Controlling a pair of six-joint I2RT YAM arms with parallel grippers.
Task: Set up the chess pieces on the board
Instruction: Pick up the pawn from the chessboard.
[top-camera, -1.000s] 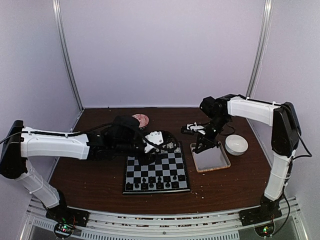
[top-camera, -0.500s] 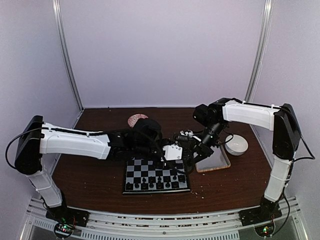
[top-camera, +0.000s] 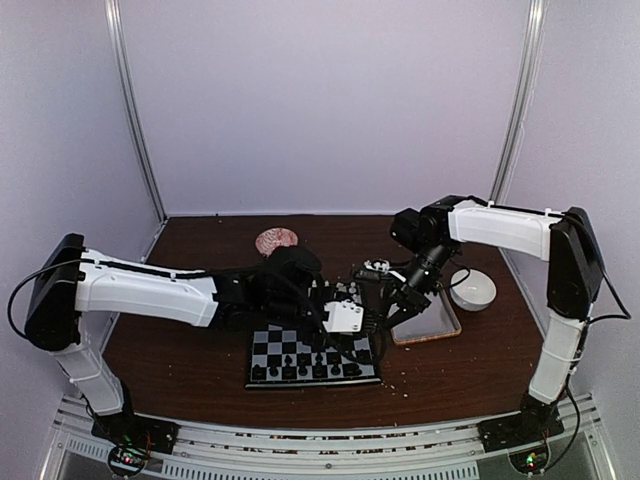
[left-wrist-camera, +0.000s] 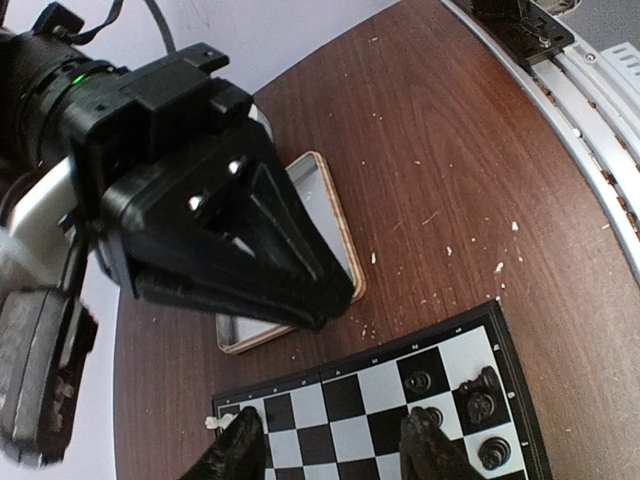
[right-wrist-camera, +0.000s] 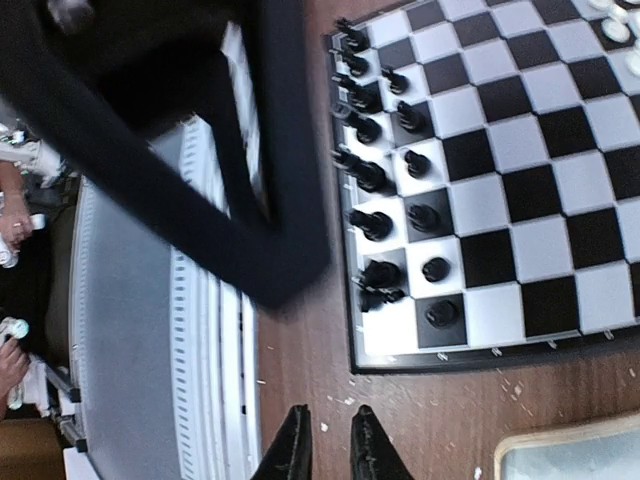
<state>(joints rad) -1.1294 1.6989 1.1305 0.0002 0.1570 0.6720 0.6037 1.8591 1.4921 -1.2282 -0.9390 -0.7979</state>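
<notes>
The board (top-camera: 312, 352) lies at the table's middle front. Black chess pieces (right-wrist-camera: 380, 170) stand in two rows along its near edge; a few white ones (right-wrist-camera: 612, 18) show at the far edge. My left gripper (left-wrist-camera: 333, 420) is partly open over the board's far right corner with nothing between its fingers; a tiny white piece (left-wrist-camera: 215, 423) lies by its left fingertip at the rim. In the top view it (top-camera: 352, 298) sits close to my right gripper (top-camera: 384, 303). My right gripper (right-wrist-camera: 330, 420) hovers over bare wood beside the board, fingers a narrow gap apart, empty.
A wooden-rimmed grey tray (top-camera: 432, 322) lies right of the board and also shows in the left wrist view (left-wrist-camera: 322, 195). A white bowl (top-camera: 472, 289) stands further right. A pink object (top-camera: 277, 240) lies at the back. Pale crumbs (left-wrist-camera: 500, 266) dot the wood.
My left arm has swung right and toward the front, to the board's right side. My right gripper has moved toward the front.
</notes>
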